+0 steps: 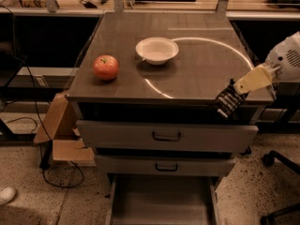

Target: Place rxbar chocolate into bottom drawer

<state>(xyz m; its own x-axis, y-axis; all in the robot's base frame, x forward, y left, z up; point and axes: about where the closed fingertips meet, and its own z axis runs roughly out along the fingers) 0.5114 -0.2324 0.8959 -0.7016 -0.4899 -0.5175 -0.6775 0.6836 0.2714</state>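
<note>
The rxbar chocolate (227, 100), a black wrapper with white lines, hangs tilted over the front right edge of the cabinet top, held at its upper end. My gripper (240, 87) with pale yellow fingers (253, 78) is shut on it, the white arm reaching in from the right. The bottom drawer (161, 203) stands pulled open at the foot of the cabinet, its grey interior bare, below and left of the bar.
A red apple (106, 67) and a white bowl (157, 49) sit on the cabinet top (197, 74). Two upper drawers (166, 136) with dark handles are closed. A cardboard box (61, 130) and cables lie at the left, a chair base (279, 172) at the right.
</note>
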